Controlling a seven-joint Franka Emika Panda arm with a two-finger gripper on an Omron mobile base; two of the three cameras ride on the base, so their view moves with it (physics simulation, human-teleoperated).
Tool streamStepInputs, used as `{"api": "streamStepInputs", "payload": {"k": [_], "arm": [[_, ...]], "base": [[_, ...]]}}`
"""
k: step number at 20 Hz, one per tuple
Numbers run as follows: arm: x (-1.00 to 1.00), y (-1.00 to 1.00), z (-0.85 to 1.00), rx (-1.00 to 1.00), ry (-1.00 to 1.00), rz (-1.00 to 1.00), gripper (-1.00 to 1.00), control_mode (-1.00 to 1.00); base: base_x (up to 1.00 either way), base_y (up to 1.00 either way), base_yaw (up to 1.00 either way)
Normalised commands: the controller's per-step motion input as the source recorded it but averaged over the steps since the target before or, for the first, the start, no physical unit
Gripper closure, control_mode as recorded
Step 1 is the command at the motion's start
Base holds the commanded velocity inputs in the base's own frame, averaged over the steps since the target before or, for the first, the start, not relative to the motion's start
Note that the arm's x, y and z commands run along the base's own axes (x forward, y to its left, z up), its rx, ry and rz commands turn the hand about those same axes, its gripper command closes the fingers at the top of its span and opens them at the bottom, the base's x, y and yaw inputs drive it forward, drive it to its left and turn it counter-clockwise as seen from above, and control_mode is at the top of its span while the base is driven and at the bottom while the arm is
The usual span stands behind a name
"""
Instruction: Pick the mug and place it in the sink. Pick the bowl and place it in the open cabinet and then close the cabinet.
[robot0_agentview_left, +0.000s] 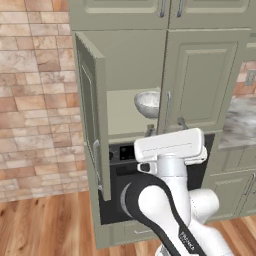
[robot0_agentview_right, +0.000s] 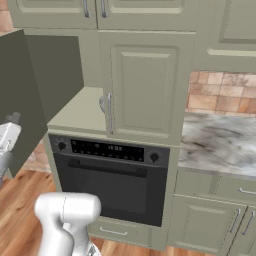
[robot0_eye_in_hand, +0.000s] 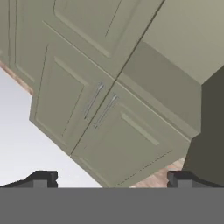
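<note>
Closing time for the cabinet (robot0_agentview_left: 200, 75): bowl (robot0_agentview_left: 148, 103) shelved inside (left door (robot0_agentview_left: 92, 115) swung wide), gripper (robot0_eye_in_hand: 111, 179) spread empty, next push that door shut.

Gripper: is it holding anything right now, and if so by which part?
Nothing is held. The gripper is open with nothing between its fingertips; the bowl already sits on the shelf inside the cabinet, whose left door stands open.

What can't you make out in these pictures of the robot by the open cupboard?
- Bowl, left base view: its right side is hidden behind the closed door.
- Cabinet shelf, right base view: its back is hidden by that door.
- Open door, left base view: seen nearly edge-on, so its front panel is hard to read.
- Gripper, hand view: open; fingertips cut off at the bottom.
</note>
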Motion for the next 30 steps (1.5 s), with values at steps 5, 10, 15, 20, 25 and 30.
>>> {"api": "streamStepInputs", "payload": {"k": [5, 10, 15, 20, 25, 30], "arm": [[-0.35, 0.72, 0.00, 0.03, 0.00, 0.00, -1.00, -1.00], [-0.27, 0.72, 0.00, 0.03, 0.00, 0.00, -1.00, -1.00], [-0.17, 0.69, -0.02, 0.07, 0.00, 0.00, -1.00, -1.00], [-0.20, 0.63, -0.02, 0.07, 0.00, 0.00, -1.00, -1.00], [-0.07, 0.64, -0.11, 0.05, 0.00, -0.01, -1.00, -1.00], [0.07, 0.58, -0.30, 0.03, 0.00, -0.08, -1.00, -1.00]], "base": [[0.00, 0.00, 0.00], [0.00, 0.00, 0.00], [0.00, 0.00, 0.00], [0.00, 0.00, 0.00], [0.00, 0.00, 0.00], [0.00, 0.00, 0.00]]}}
